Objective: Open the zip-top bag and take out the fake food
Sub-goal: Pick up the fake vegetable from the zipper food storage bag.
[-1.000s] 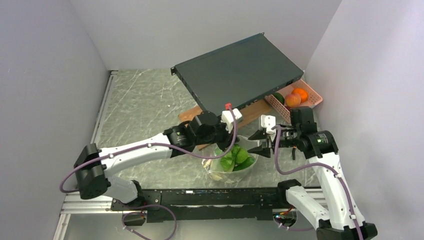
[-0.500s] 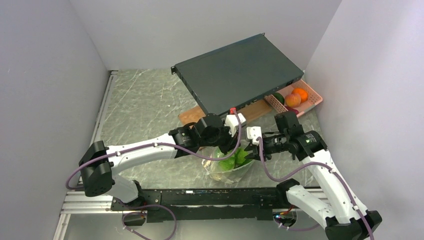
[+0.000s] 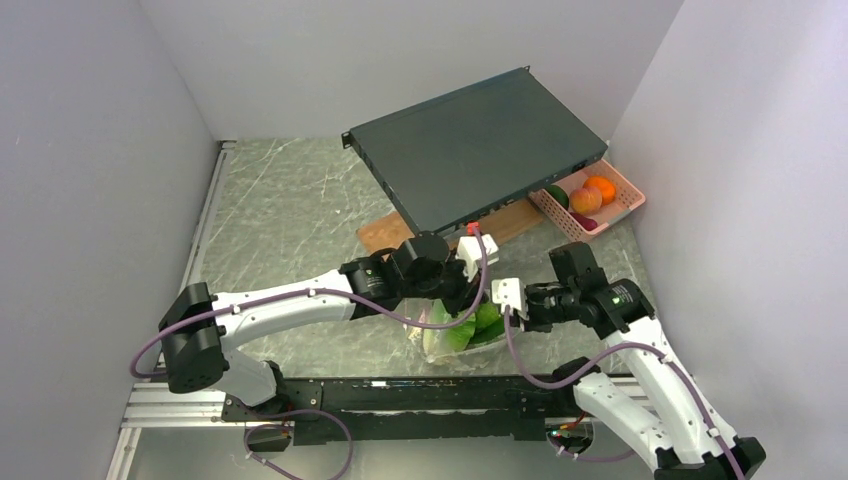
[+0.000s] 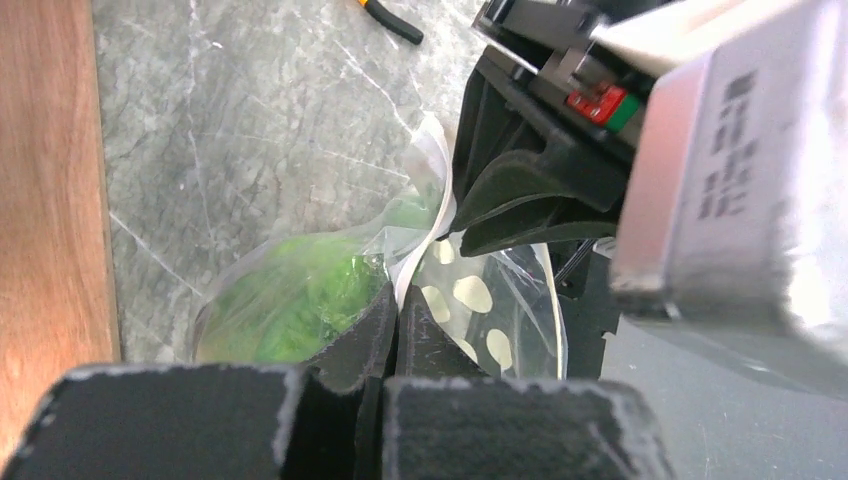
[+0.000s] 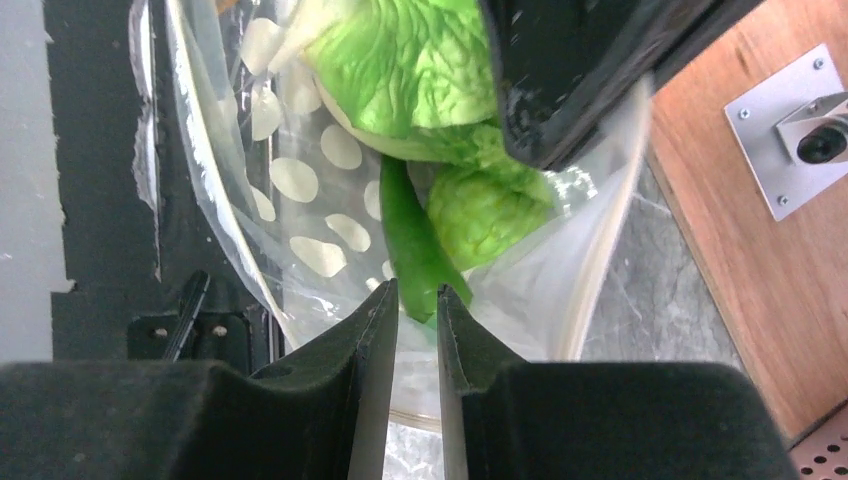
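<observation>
Marbled grey tabletop holds, close to the arm bases, the zip-top bag with green fake food inside. Pinched tight on its rim is the left gripper. The right gripper flanks the film with a slit between its jaws, and I cannot tell whether it grips. Beyond lie a wooden board, a dark flat case, a pink basket and white walls.

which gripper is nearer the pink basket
Right. The right gripper is at the zip-top bag, on the side facing the pink basket; the left gripper pinches it farther away.

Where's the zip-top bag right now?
Top view: the zip-top bag sits at the table's near edge, centre, between the left gripper, which pinches its rim, and the right gripper.
</observation>
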Controlling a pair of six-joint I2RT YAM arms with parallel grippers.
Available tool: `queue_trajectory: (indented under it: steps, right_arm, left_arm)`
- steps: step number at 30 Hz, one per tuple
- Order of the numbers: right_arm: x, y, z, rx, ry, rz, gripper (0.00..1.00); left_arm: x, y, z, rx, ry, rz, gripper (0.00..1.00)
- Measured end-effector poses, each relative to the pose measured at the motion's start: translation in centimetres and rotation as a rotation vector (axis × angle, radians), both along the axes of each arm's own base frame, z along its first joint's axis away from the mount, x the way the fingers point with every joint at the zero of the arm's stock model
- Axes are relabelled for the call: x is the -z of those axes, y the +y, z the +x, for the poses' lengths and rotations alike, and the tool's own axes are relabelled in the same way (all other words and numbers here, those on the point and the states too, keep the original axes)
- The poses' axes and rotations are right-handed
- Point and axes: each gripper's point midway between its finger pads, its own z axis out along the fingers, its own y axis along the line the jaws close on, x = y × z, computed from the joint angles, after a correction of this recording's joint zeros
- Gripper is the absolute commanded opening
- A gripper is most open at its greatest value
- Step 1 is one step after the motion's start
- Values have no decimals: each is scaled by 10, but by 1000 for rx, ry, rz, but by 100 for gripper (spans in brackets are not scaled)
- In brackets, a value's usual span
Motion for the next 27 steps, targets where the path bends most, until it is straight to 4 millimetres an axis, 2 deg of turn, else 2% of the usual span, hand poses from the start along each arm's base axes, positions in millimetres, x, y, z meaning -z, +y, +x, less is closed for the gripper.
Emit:
queue_trajectory:
  steps: [8, 12, 21, 25, 27]
  right_arm:
    - [27, -15, -10, -31, -33, -74, 28]
    - [36, -18, -11, -59, -44, -96, 33]
    - [35, -13, -2, -106, -115, -84, 40]
    - [47, -13, 2, -126, -146, -93, 40]
    - [57, -15, 2, -133, -156, -107, 44]
  left_arm:
    - [-4, -6, -12, 56, 22, -15, 0]
    - [2, -14, -17, 89, 42, -6, 0]
    - [14, -19, -21, 104, 80, 15, 0]
    - [17, -22, -20, 103, 86, 22, 0]
    - [20, -25, -19, 102, 91, 26, 0]
